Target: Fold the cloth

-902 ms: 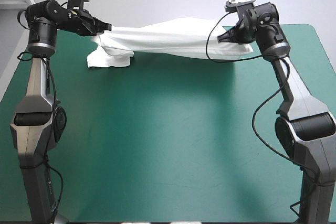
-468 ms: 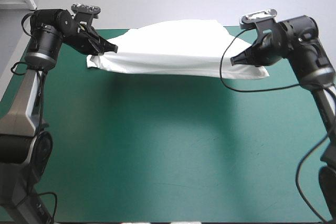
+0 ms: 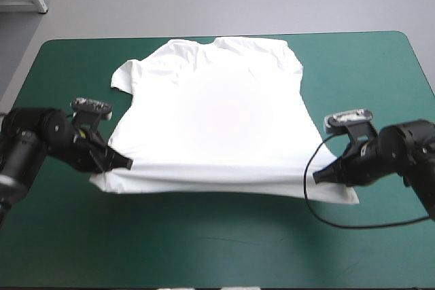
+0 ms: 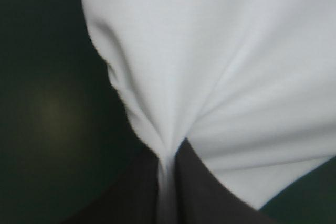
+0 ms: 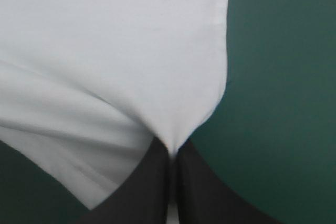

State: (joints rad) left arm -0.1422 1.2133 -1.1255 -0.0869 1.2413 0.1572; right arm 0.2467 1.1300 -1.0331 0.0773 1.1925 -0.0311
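White T-shirt [image 3: 217, 113] spread out, left hand [image 3: 128, 162], right hand [image 3: 317, 176] pinching hem

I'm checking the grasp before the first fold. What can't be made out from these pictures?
High view: how much T-shirt hem the left gripper and right gripper pinch, too small to tell; the right arm, cut off by the picture's edge.
Left wrist view: the hem's detail, blurred.
Both wrist views: how many layers are pinched, hidden by folds.
All views: the T-shirt's underside.

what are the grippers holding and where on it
Both hold the T-shirt by its hem, left gripper near one bottom corner, right gripper near the other.
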